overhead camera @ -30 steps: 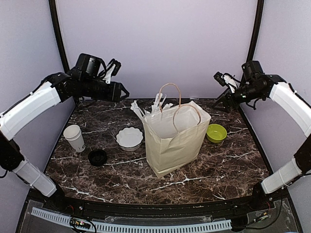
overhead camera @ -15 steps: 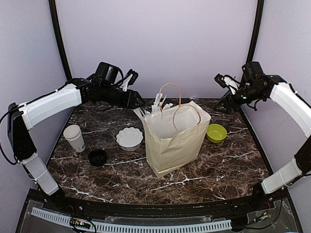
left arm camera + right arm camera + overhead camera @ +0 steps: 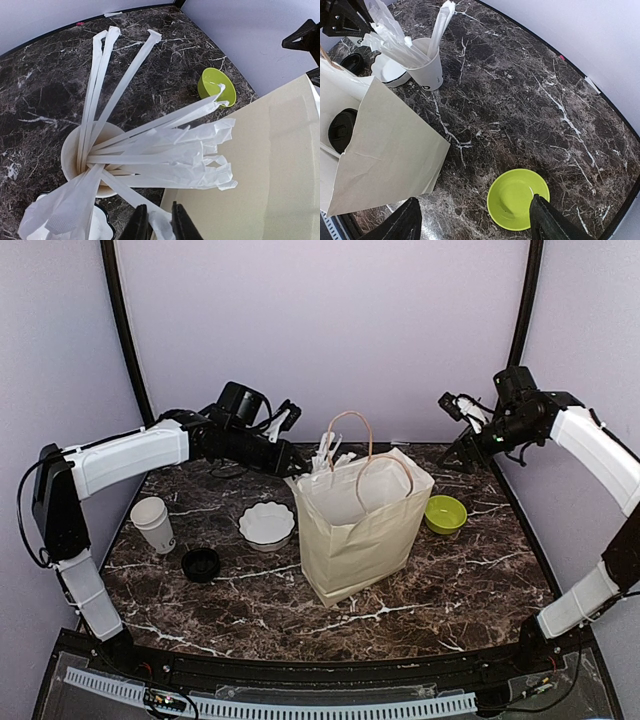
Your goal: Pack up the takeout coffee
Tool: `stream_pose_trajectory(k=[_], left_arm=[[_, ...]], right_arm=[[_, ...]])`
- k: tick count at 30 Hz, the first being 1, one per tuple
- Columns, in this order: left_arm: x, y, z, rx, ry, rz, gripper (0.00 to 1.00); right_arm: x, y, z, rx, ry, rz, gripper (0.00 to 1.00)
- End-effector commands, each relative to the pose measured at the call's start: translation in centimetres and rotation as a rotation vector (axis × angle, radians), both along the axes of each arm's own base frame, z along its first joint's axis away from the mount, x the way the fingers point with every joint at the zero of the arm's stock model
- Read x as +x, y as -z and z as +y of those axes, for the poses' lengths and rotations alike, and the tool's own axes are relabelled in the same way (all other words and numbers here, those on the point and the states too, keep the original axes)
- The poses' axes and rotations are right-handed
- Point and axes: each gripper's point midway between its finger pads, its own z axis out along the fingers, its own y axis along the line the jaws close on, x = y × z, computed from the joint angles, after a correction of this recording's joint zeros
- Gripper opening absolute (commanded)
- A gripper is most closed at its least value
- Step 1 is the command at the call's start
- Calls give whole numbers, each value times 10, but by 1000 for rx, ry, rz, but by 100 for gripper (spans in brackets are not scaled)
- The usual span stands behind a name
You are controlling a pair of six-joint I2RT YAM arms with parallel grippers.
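Note:
One takeout coffee stands inside the paper bag (image 3: 355,530); only its black lid (image 3: 340,131) shows, in the right wrist view. A white paper cup (image 3: 153,523) without a lid stands at the table's left, and a loose black lid (image 3: 201,563) lies beside it. My left gripper (image 3: 295,462) reaches behind the bag's left corner. In the left wrist view the left gripper (image 3: 159,226) is closing on a wrapped straw (image 3: 162,225) from the cup of straws (image 3: 70,155). My right gripper (image 3: 472,220) hangs open and empty, high at the back right.
A white scalloped bowl (image 3: 267,525) sits left of the bag. A green bowl (image 3: 445,513) lies right of the bag, below the right gripper. The bag's handles (image 3: 350,425) stand up. Several straws fan out of their cup, some over the bag's edge.
The left arm has swung right and down from above the table's left to the straws behind the bag, and its jaws are closing on one straw. The right arm has stayed put.

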Motion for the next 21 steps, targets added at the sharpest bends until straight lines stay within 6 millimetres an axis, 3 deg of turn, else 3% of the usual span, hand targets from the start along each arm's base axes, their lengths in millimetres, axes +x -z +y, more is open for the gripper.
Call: stream_pose_trajectory(k=[1,7,16,21], left_arm=[[0,-19,-1,-8,-5,-49,17],[2,-33,2,14,-20,-92,11],[-1,-77,23,38,-69,-213,7],[-2,-88,27,48,-71,-239,3]], right_arm=[[6,-8,0,8,9,-15,75],[9,-5,1,10,7,-6,75],[14,-3,3,13,1,5,75],[17,-2,5,14,-3,11,74]])
